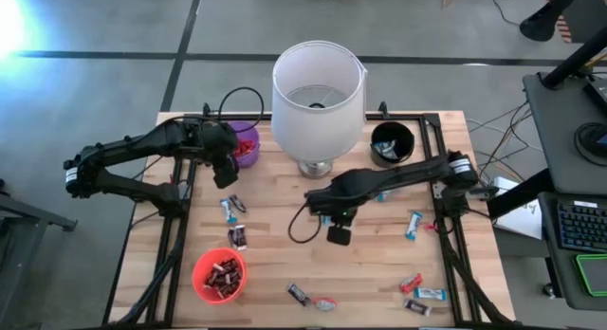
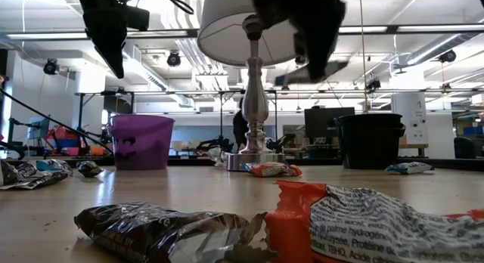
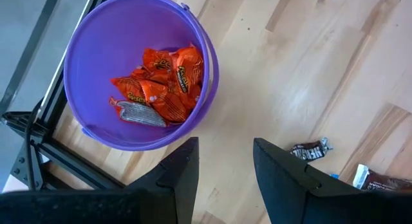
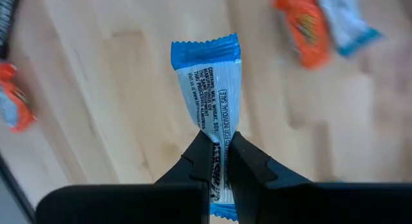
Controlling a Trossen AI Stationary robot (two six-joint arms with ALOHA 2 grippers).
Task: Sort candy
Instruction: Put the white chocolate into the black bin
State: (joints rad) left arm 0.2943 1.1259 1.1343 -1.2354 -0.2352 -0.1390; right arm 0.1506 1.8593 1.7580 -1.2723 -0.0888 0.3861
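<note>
A white-shaded lamp [image 1: 318, 98] stands between a purple cup [image 1: 248, 140] and a black cup [image 1: 392, 143].

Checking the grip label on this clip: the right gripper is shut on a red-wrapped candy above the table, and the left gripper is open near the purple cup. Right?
Not quite. The right gripper holds a blue-and-white candy, not red, as the right wrist view shows. The left gripper is indeed open near the purple cup.

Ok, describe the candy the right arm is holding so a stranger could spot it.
Find the white lamp at the table's back middle. In front of it hangs the right gripper, shut on a blue-and-white candy bar. It alone is off the table, pinched at one end and dangling from the fingers.
</note>
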